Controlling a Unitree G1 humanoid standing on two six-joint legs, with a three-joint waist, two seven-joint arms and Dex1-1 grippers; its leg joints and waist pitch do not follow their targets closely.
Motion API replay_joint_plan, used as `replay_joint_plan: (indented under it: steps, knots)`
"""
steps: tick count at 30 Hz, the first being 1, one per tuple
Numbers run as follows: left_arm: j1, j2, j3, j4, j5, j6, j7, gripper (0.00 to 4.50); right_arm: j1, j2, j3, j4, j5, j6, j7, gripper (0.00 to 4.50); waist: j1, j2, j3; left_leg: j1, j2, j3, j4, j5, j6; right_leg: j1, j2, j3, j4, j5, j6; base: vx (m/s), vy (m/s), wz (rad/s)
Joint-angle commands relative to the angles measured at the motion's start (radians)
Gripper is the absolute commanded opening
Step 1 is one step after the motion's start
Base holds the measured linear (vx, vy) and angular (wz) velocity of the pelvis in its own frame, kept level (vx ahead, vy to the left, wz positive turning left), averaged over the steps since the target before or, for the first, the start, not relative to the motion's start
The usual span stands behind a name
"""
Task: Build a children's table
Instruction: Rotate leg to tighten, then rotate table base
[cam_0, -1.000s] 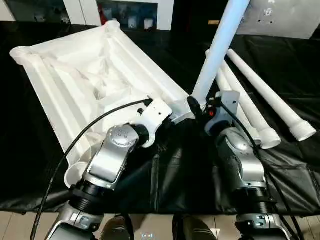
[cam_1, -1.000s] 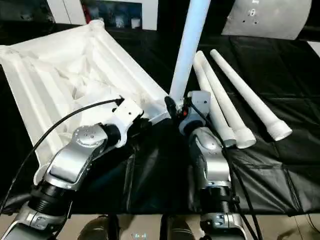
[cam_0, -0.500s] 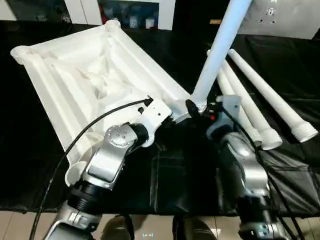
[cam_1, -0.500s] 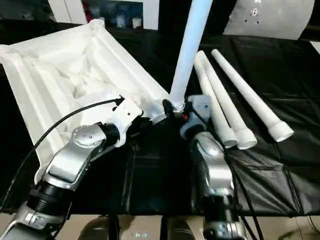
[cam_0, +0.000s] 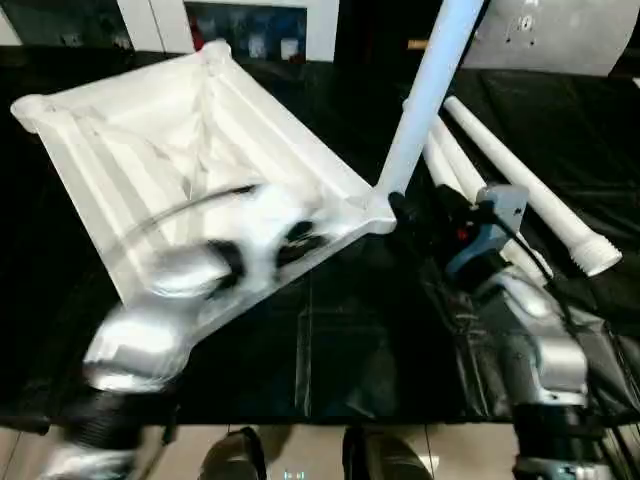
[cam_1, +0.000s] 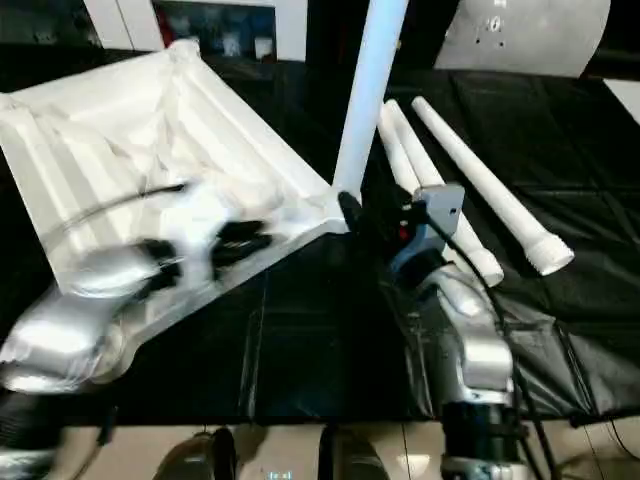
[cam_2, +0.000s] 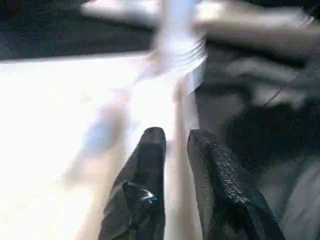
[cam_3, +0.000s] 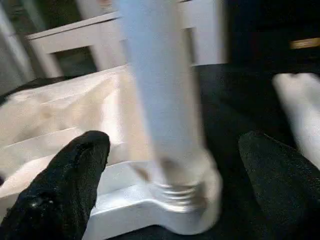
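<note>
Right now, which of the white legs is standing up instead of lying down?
The leg in the tabletop's near corner socket stands up, close to the right gripper. The other three legs lie flat on the black worktable.

The upturned table top (cam_0: 190, 150) lies left on the tabletop (cam_0: 380, 330); one leg (cam_0: 425, 95) stands in its near-right corner socket, loose legs (cam_0: 520, 185) right.

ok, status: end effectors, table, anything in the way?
Right end effector open, straddling the standing leg without contact. Left end effector slightly parted over the tabletop, holding nothing. Three spare legs lie right of the socket; nothing in the way.
</note>
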Motion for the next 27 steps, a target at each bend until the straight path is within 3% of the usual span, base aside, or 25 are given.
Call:
replay_joint_plan:
  steps: [1, 2, 4, 5, 6, 8, 10, 11, 14, 17, 21, 26, 27]
  knots:
    - [0.019, 0.061, 0.044, -0.037, 0.022, 0.017, -0.040, 0.97, 0.002, -0.031, 0.044, -0.049, 0.044, 0.055, 0.099, 4.47, 0.003, 0.006, -0.086, 0.025, 0.052, -0.029, -0.066, -0.130, 0.071, 0.060, -0.068, 0.039, -0.062, -0.174, -0.208, 0.000, 0.000, 0.00]
    - [0.039, 0.124, 0.072, -0.051, 0.038, 0.031, -0.057, 0.97, 0.005, -0.056, 0.079, -0.059, 0.036, 0.054, 0.151, 4.47, 0.002, 0.011, -0.085, 0.033, 0.053, -0.026, -0.065, -0.132, 0.070, 0.051, -0.067, 0.040, -0.064, -0.172, -0.209, 0.000, 0.000, 0.00]
    - [0.045, 0.142, 0.082, -0.056, 0.041, 0.041, -0.062, 0.97, 0.004, -0.060, 0.087, -0.060, 0.030, 0.050, 0.159, 4.47, 0.005, 0.011, -0.086, 0.033, 0.055, -0.025, -0.065, -0.122, 0.064, 0.052, -0.069, 0.041, -0.062, -0.160, -0.218, 0.000, 0.000, 0.00]
    - [0.071, 0.203, 0.137, -0.081, 0.045, 0.082, -0.071, 0.97, -0.022, -0.059, 0.095, -0.044, 0.034, 0.052, 0.174, 4.47, 0.008, 0.011, -0.086, 0.038, 0.056, -0.024, -0.065, -0.120, 0.062, 0.048, -0.070, 0.042, -0.062, -0.154, -0.228, 0.000, 0.000, 0.00]
    - [0.086, 0.241, 0.164, -0.093, 0.051, 0.106, -0.074, 0.97, -0.043, -0.056, 0.097, -0.027, 0.034, 0.052, 0.178, 4.47, 0.008, 0.011, -0.086, 0.033, 0.055, -0.027, -0.066, -0.111, 0.058, 0.051, -0.071, 0.040, -0.056, -0.140, -0.240, 0.000, 0.000, 0.00]
    - [0.111, 0.301, 0.187, -0.109, 0.054, 0.137, -0.081, 0.97, -0.077, -0.053, 0.100, 0.009, 0.025, 0.038, 0.182, 4.47, 0.006, 0.008, -0.084, 0.036, 0.054, -0.026, -0.067, -0.128, 0.048, 0.048, -0.072, 0.040, -0.059, -0.170, -0.238, 0.000, 0.000, 0.00]
    - [0.135, 0.354, 0.198, -0.112, 0.061, 0.157, -0.083, 0.97, -0.117, -0.049, 0.098, 0.059, 0.006, 0.020, 0.165, 4.47, 0.006, 0.011, -0.080, 0.037, 0.052, -0.026, -0.069, -0.141, 0.037, 0.045, -0.072, 0.041, -0.063, -0.202, -0.233, 0.000, 0.000, 0.00]
    - [0.145, 0.374, 0.198, -0.104, 0.072, 0.158, -0.081, 0.97, -0.139, -0.049, 0.097, 0.094, -0.019, -0.004, 0.142, 4.47, 0.006, 0.007, -0.078, 0.037, 0.053, -0.026, -0.070, -0.153, 0.028, 0.046, -0.073, 0.041, -0.065, -0.224, -0.227, 0.000, 0.000, 0.00]
    - [0.182, 0.438, 0.194, -0.075, 0.122, 0.153, -0.080, 0.97, -0.218, -0.059, 0.080, 0.227, -0.064, -0.046, 0.076, 4.47, 0.009, 0.011, -0.083, 0.039, 0.053, -0.025, -0.069, -0.135, 0.014, 0.043, -0.073, 0.043, -0.062, -0.202, -0.226, 0.000, 0.000, 0.00]
    - [0.199, 0.468, 0.184, -0.075, 0.141, 0.163, -0.079, 0.97, -0.245, -0.064, 0.061, 0.268, -0.047, -0.051, 0.085, 4.47, 0.010, 0.011, -0.083, 0.039, 0.053, -0.024, -0.068, -0.143, 0.018, 0.045, -0.074, 0.045, -0.061, -0.190, -0.226, 0.000, 0.000, 0.00]
    - [0.206, 0.480, 0.175, -0.088, 0.116, 0.181, -0.068, 0.97, -0.242, -0.070, 0.065, 0.267, -0.042, -0.071, 0.115, 4.47, 0.017, 0.011, -0.085, 0.036, 0.052, -0.024, -0.067, -0.116, 0.029, 0.048, -0.071, 0.043, -0.053, -0.132, -0.234, 0.000, 0.000, 0.00]
    - [0.194, 0.444, 0.143, -0.076, 0.092, 0.162, -0.078, 0.97, -0.107, -0.106, 0.181, 0.096, -0.042, -0.010, 0.220, 4.47, 0.022, 0.008, -0.083, 0.034, 0.053, -0.026, -0.069, -0.127, 0.041, 0.050, -0.071, 0.042, -0.058, -0.150, -0.223, 0.000, 0.000, 0.00]
    - [0.183, 0.425, 0.140, -0.068, 0.085, 0.164, -0.077, 0.69, -0.085, -0.120, 0.203, 0.073, -0.057, 0.009, 0.216, 4.50, 0.021, 0.008, -0.081, 0.034, 0.054, -0.027, -0.071, -0.136, 0.035, 0.049, -0.072, 0.043, -0.061, -0.173, -0.223, 0.000, 0.000, 0.00]
